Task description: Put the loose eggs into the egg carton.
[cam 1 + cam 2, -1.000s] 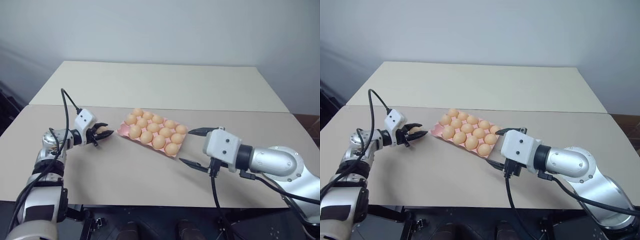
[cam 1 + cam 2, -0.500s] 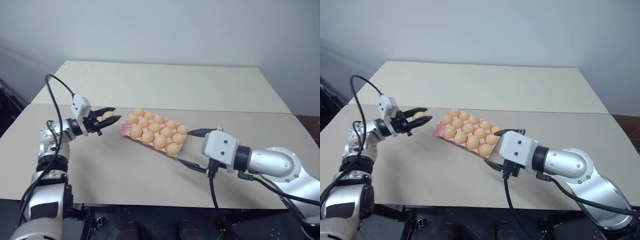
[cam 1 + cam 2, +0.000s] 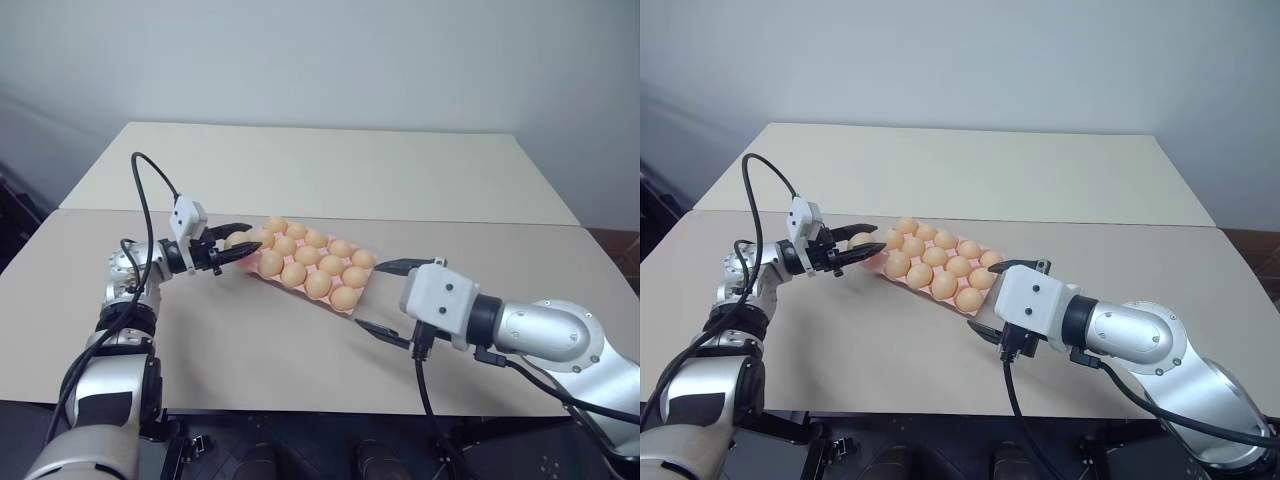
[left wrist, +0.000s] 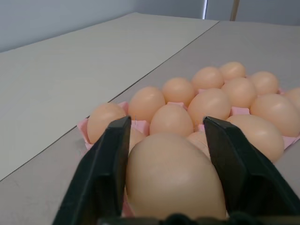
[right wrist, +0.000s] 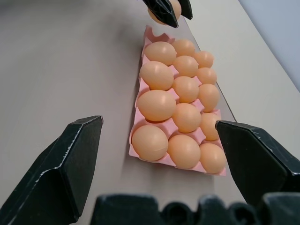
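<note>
Held one loose egg (image 4: 173, 176) between left fingers (image 4: 105, 173) just beside the near-left corner of the pink egg carton (image 3: 352, 300); right fingers (image 5: 70, 164) spread wide, empty, farther off.

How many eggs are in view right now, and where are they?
15. Fourteen eggs sit in the egg carton cups. One egg is between the fingers of the left gripper, by the carton's empty corner cup.

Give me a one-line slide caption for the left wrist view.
Left tool brings an egg, between its fingers, up to the near end of the egg-filled pink carton.
</note>
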